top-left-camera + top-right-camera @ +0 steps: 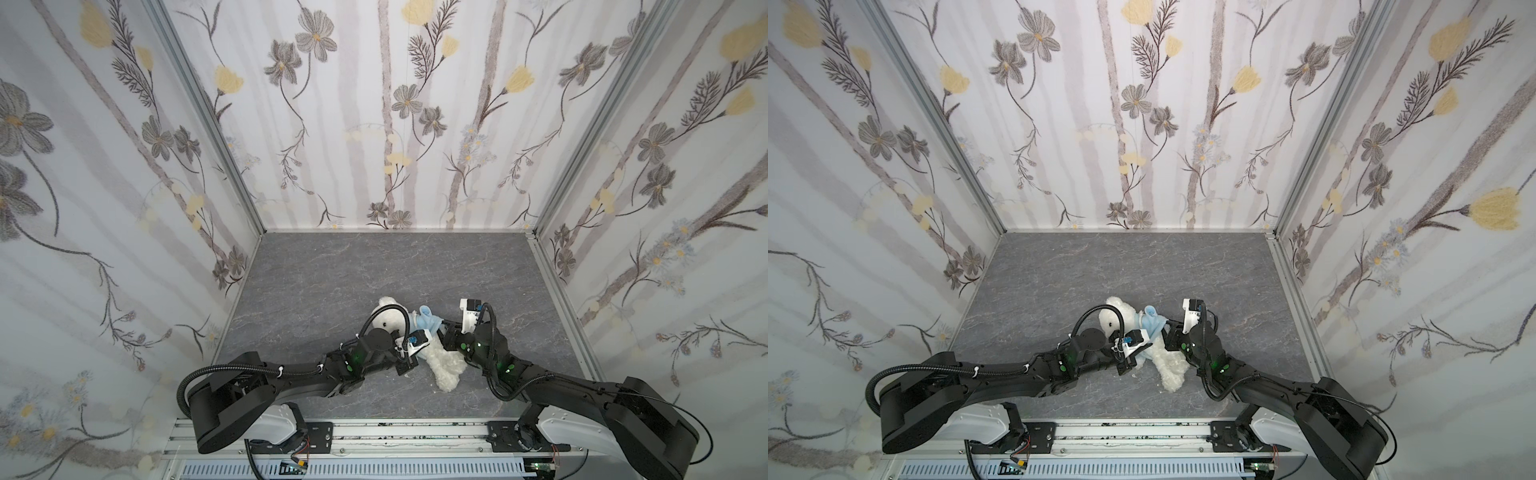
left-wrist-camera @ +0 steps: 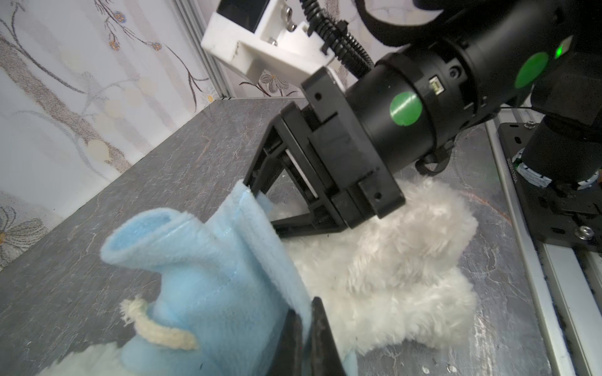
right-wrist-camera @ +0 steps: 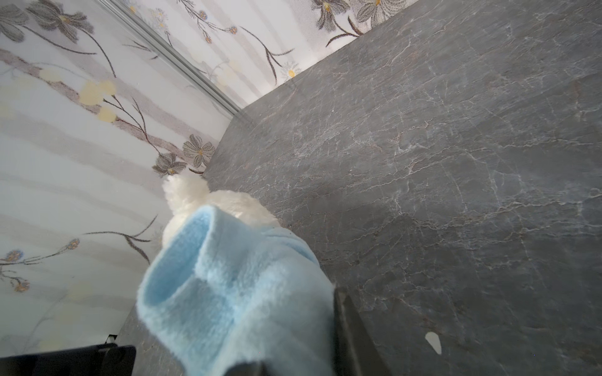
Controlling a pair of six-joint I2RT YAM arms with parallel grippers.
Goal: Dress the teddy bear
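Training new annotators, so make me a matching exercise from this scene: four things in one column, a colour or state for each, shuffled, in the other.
Things:
1. bear
2. hoodie
3. table
4. left end effector

Colours or states:
A. grey, marbled
B. shut on fabric
C. fluffy white
D. light blue

Pairs: 1-C, 2-D, 3-A, 4-B

White teddy bear (image 1: 446, 361), light-blue hoodie (image 1: 428, 320), grey veined table (image 1: 374, 270), walls (image 1: 374, 124) flowered grey and yellow.
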